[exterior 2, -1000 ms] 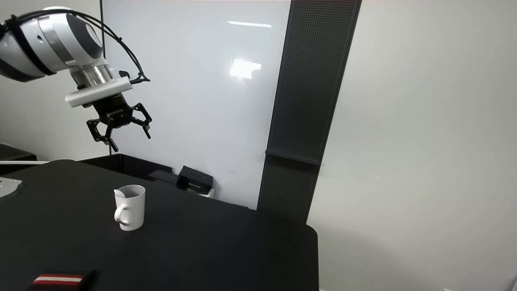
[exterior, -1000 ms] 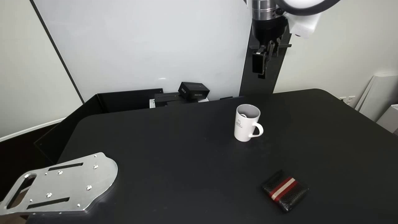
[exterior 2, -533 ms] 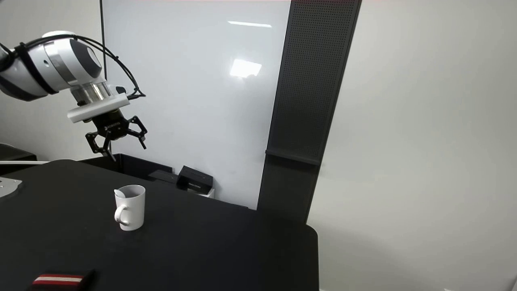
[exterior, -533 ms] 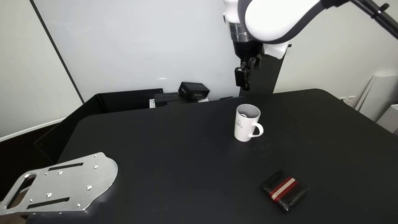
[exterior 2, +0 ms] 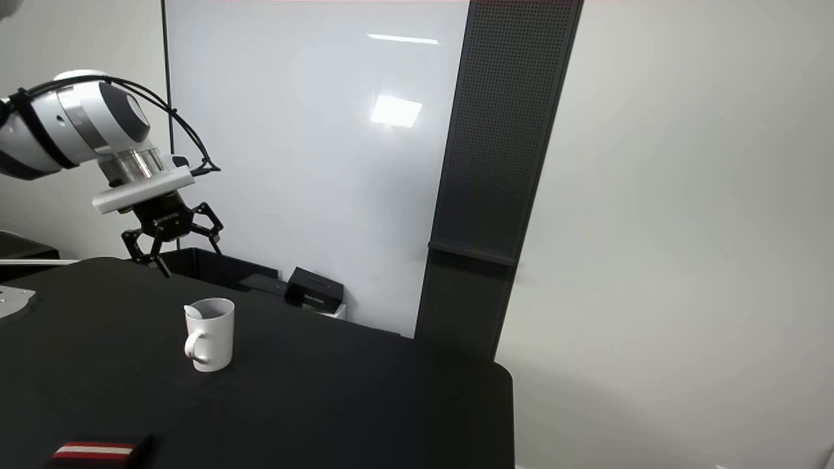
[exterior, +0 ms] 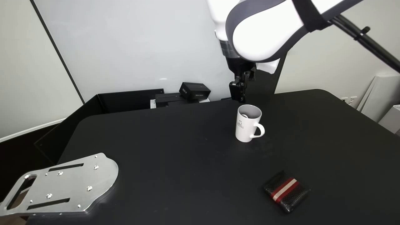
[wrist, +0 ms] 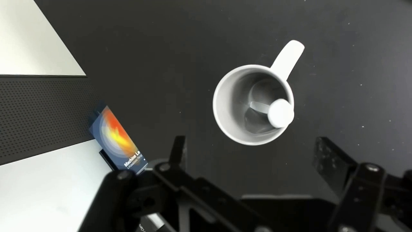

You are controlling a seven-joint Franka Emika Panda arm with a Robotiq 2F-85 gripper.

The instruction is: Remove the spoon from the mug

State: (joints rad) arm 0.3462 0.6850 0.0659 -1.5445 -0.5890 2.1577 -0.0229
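Firstly, wrist view: one white mug (wrist: pixel 225 101), upright on a black table (wrist: pixel 154 58), handle towards the upper right; one white spoon (wrist: pixel 280 113), inside the mug, rounded end at the rim, slim part slanting down; one black gripper (wrist: pixel 252 154), fingers spread wide, the mug seen past the gap between them; one dark perforated panel (wrist: pixel 42 112); one book (wrist: pixel 116 138), blue cover with orange and yellow patch. In an exterior view: one robot arm (exterior 2: pixel 91 124), white and grey, with black cables (exterior 2: pixel 140 88); gripper below it, fingers well apart, above the table and not touching the mug; spoon end standing above the mug's rim, on the handle side. Also in an exterior view: one metal plate (exterior: pixel 75 184), silver, slotted; one black wallet (exterior: pixel 297 197), red-and-white stripe, nearer the camera than the mug; one black box (exterior: pixel 194 91), beyond the table's far edge; mug with small dark print; gripper side-on, finger spread unreadable from this angle.
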